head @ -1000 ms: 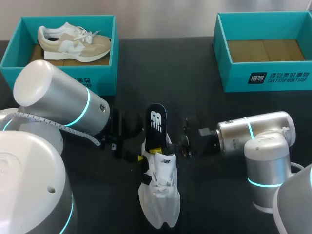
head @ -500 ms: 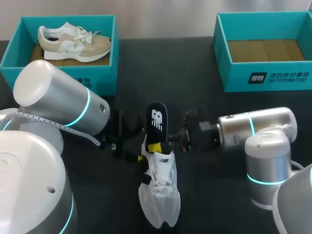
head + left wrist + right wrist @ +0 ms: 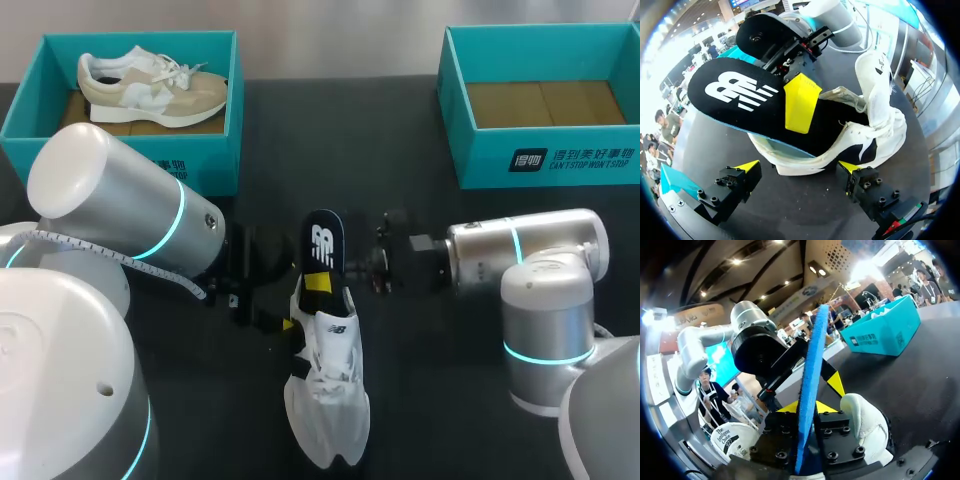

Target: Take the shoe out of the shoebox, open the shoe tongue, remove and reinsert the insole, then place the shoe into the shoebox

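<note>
Shoe sits out on table, tongue open. My right claw pinches insole, half out of the shoe. Left claw is wide open astride the heel, gripping nothing. Reseating and boxing not yet done, I'd say.

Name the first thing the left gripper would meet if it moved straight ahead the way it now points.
Most likely the white shoe, whose side sits just ahead of the open left gripper, with the black insole sticking out of it. Depth is uncertain.
</note>
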`<state>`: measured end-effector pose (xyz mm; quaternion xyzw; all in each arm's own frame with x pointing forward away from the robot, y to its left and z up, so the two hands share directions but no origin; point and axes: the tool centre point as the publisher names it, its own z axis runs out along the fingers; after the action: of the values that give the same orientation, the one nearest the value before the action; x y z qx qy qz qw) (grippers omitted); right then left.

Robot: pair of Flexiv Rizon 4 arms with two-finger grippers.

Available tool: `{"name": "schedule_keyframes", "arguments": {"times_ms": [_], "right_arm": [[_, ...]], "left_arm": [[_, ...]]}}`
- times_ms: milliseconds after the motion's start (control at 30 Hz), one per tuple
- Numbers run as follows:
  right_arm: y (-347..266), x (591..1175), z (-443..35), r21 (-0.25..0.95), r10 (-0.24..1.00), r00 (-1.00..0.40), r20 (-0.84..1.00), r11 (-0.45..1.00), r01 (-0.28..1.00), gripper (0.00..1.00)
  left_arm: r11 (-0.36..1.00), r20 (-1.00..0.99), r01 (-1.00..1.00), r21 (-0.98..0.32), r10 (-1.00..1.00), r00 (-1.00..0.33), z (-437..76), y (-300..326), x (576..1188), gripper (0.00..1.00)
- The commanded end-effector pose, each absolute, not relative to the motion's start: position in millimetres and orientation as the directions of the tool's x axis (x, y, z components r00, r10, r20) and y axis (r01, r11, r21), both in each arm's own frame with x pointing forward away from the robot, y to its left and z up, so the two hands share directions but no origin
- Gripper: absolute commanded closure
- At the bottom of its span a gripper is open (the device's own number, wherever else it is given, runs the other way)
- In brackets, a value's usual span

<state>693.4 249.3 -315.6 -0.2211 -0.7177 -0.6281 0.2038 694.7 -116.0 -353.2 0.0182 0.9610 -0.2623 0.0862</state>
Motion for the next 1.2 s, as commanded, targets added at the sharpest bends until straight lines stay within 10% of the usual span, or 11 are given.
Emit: {"name": "schedule_keyframes", "arguments": {"times_ms": [33, 733, 867, 1200], "right_arm": [[252.3, 692.9, -321.8, 0.800, 0.060, -0.809, 0.584, 0.128, 0.587, 1.00], [254.5, 656.5, -349.6, 0.694, 0.065, -0.707, 0.704, 0.147, 0.705, 1.00], [254.0, 660.2, -338.0, 0.724, 0.072, -0.737, 0.672, 0.144, 0.674, 0.61], [255.5, 675.2, -316.9, 0.767, 0.077, -0.782, 0.619, 0.156, 0.623, 0.58]], "left_arm": [[0.861, -0.176, 0.081, -0.503, -0.010, -0.984, -353.4, -115.0, 694.1, 0.00], [0.861, -0.176, 0.081, -0.503, -0.010, -0.984, -353.4, -115.0, 694.1, 0.00], [0.861, -0.176, 0.081, -0.503, -0.010, -0.984, -353.4, -115.0, 694.1, 0.00], [0.861, -0.176, 0.081, -0.503, -0.010, -0.984, -353.4, -115.0, 694.1, 0.00]]}}
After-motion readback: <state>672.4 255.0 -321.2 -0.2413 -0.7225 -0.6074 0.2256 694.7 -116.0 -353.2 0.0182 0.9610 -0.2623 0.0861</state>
